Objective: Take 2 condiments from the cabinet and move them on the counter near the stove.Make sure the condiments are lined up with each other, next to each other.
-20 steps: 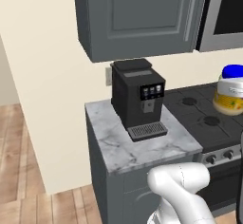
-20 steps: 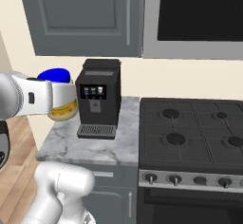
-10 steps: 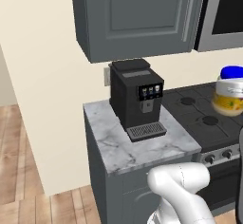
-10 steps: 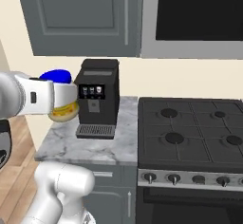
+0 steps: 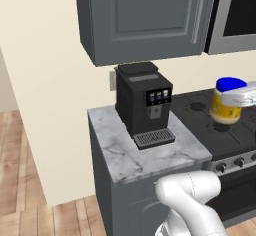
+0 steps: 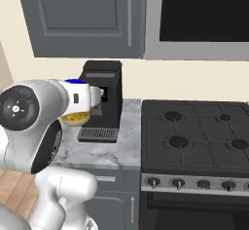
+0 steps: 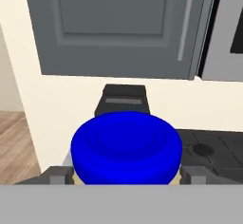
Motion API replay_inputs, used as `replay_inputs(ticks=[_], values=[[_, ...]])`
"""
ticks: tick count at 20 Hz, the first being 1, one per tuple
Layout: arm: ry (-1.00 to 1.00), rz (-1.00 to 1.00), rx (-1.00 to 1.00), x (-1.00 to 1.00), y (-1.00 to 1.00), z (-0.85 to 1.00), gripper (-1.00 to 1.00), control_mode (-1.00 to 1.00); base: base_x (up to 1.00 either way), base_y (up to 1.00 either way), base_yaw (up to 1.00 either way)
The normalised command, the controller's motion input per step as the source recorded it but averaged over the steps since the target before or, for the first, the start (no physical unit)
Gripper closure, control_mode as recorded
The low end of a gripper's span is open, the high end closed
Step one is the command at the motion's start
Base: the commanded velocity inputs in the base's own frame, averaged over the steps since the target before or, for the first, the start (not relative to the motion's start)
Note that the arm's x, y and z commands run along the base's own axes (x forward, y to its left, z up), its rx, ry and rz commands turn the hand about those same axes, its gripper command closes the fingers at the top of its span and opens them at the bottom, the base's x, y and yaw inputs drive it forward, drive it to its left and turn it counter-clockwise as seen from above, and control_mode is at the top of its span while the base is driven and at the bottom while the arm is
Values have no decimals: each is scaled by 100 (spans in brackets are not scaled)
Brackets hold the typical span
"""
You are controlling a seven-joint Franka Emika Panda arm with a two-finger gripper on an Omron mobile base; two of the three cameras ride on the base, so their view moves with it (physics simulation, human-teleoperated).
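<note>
Hand view: gripper (image 7: 127, 174) clamped on the yellow jar (image 7: 126, 152), carried in the air at 6 o'clock of the shut cabinet (image 7: 118, 26); nothing set on the counter (image 5: 145, 152) yet, second condiment unseen.

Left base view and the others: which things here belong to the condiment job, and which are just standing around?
Job:
- yellow jar, blue lid, in the gripper
- cabinet, door shut
- counter
- stove

Bystanders:
- coffee machine on the counter
- microwave
</note>
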Motion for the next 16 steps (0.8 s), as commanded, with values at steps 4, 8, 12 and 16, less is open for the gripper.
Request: replay_inputs(ticks=[4, 8, 12, 16], values=[[-1, 24, 0, 40, -27, -52, 100, -100, 0, 0, 0], [2, 9, 0, 51, -14, -49, 100, -100, 0, 0, 0], [6, 0, 0, 51, -1, -44, 100, -100, 0, 0, 0], [3, 0, 0, 51, -5, -57, 100, -100, 0, 0, 0]])
